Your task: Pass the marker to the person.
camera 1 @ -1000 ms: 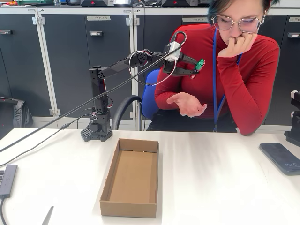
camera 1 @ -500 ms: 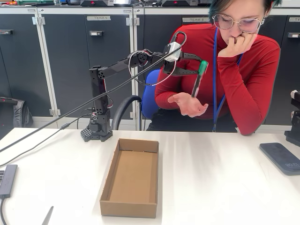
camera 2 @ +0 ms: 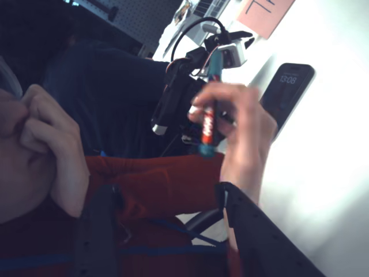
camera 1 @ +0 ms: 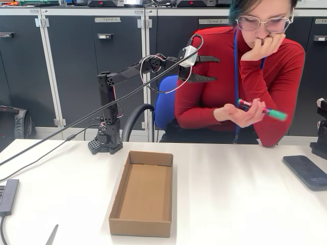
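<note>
Evidently the handover is done. Marker (camera 1: 261,109) lies across the person's (camera 1: 245,71) upturned hand (camera 1: 240,113), green cap end pointing to picture-right in the fixed view, held out in front of the red sweater, above the tabletop (camera 1: 235,189). Wrist view agrees: marker (camera 2: 210,112) pinched in the hand (camera 2: 239,130), well apart from the arm.

Gripper (camera 1: 207,68) hangs at chest height just left of the person in the fixed view, jaws apart, nothing between them; wrist view also has the gripper (camera 2: 164,231) holding nothing.

Cardboard box (camera 1: 144,193) sits unused on the tabletop; phone (camera 1: 305,172) at right edge.

Judgement: nothing left of the pass itself; at most the arm pulls back to rest.
</note>
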Tool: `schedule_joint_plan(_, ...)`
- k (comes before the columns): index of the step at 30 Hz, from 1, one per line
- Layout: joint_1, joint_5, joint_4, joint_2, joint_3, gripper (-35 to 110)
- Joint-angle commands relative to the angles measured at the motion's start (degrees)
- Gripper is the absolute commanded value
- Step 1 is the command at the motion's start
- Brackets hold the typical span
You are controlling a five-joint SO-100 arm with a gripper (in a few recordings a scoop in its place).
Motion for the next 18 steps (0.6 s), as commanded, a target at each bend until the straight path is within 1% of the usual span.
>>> schedule_joint_plan(1,-0.7,-0.6,-1.1,3.3,-3.1,37)
schedule_joint_plan(18,-0.6,-0.3,-1.6,4.0,-3.1,37)
